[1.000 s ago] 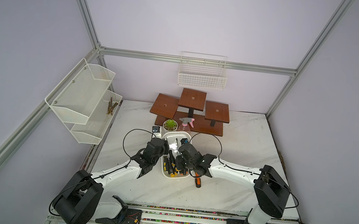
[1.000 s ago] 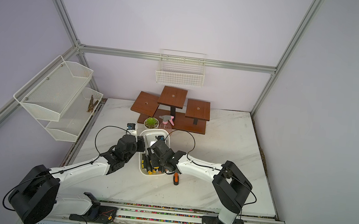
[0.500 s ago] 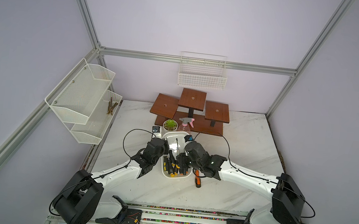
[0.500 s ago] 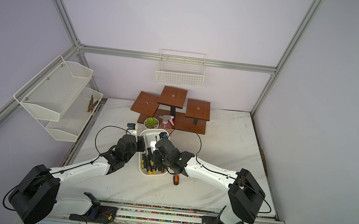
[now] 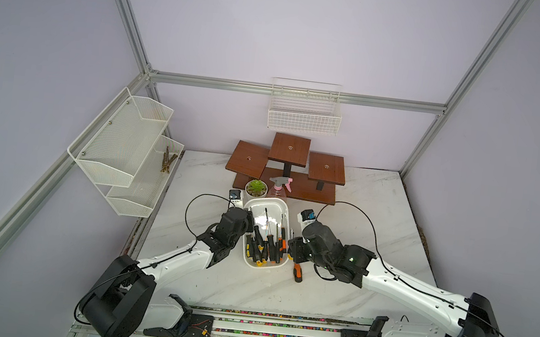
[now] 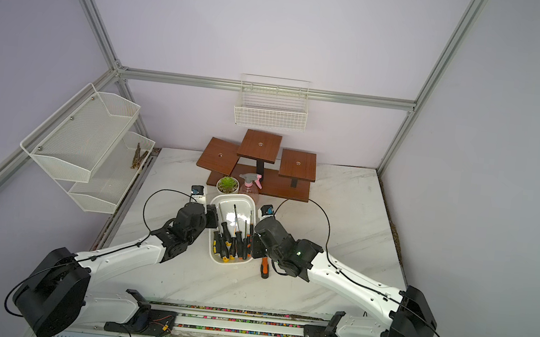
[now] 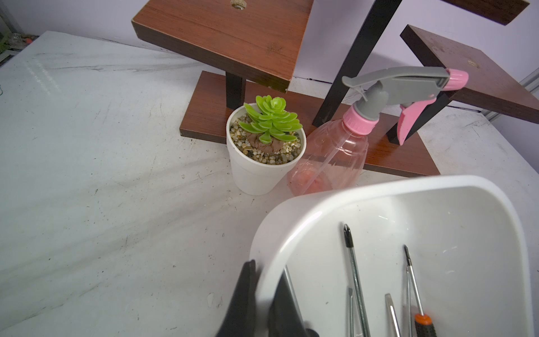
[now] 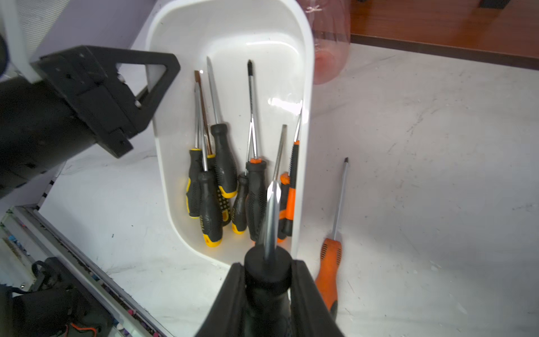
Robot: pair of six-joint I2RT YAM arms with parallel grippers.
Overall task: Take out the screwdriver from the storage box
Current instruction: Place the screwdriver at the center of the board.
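The storage box is a white tub near the table's middle, with several black, yellow and orange screwdrivers lying in it. My left gripper is shut on the box's left rim, one finger outside and one inside. My right gripper is shut on the black handle of a screwdriver. Its steel shaft points out over the box's near right corner. In both top views the right gripper hangs just right of the box. An orange-handled screwdriver lies on the table beside the box.
A potted succulent and a pink spray bottle stand just behind the box. Behind them is a tiered wooden stand. A wire basket hangs on the back wall and a mesh shelf on the left wall.
My right arm has drawn back from over the box to its right side, carrying the black-handled screwdriver with it. The left gripper has kept its hold on the rim.
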